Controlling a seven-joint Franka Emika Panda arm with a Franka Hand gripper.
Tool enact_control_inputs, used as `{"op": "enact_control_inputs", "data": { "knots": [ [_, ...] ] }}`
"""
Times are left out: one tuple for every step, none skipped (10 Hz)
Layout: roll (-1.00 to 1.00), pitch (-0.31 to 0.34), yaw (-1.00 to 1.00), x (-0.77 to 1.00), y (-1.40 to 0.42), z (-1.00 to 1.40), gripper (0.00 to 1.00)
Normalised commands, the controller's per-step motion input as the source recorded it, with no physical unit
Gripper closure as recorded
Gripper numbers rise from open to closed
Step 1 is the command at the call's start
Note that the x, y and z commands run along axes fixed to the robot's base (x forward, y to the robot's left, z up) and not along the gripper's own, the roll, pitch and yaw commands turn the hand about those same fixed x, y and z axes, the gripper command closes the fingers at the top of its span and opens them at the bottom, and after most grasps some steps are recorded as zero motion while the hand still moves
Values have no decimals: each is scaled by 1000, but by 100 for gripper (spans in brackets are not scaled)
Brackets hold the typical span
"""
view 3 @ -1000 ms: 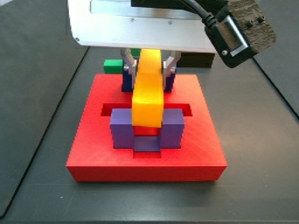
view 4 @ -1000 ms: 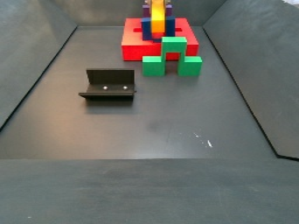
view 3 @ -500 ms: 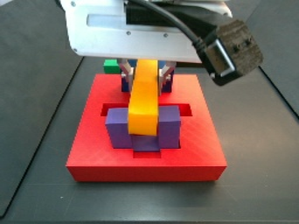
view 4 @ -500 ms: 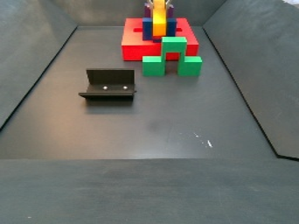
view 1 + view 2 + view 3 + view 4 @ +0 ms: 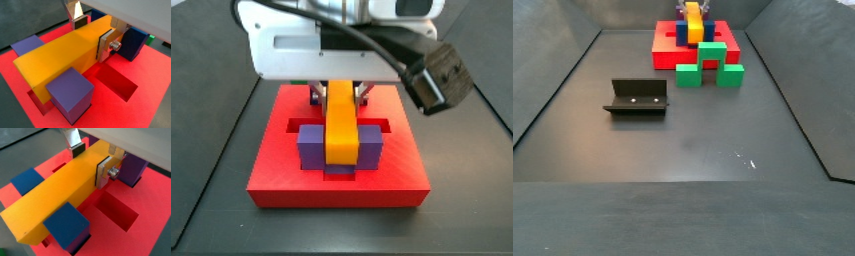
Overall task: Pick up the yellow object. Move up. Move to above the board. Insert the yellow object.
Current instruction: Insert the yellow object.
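Hand low over the board, pinching the yellow object.

In both wrist views the hand (image 5: pixel 93 31) clamps the yellow object (image 5: pixel 63 62) between purple blocks (image 5: pixel 70 91) above the board (image 5: pixel 143 107). In a side view the bar (image 5: pixel 341 125) lies between them; elsewhere a green arch stands by the board, the fixture (image 5: pixel 637 97) well apart.

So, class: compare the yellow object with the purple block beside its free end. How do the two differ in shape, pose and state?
The yellow object is a long narrow bar lying lengthwise; the purple block is short and stands upright. The gripper, above the board, is shut on the yellow object, while the purple block sits in a slot in the board. Both are plain, flat-sided solids.
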Motion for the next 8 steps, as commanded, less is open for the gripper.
{"op": "enact_control_inputs", "data": {
  "knots": [
    [349,0,137,51,-91,-243,100],
    [301,0,106,20,-106,-263,100],
    [214,0,37,0,-126,-229,100],
    [17,0,0,23,-77,-237,100],
    [31,0,0,17,-43,-237,100],
    [67,0,0,14,-37,-249,100],
    [81,0,0,37,-14,-266,100],
    [87,0,0,0,0,-277,100]
  ]
}}
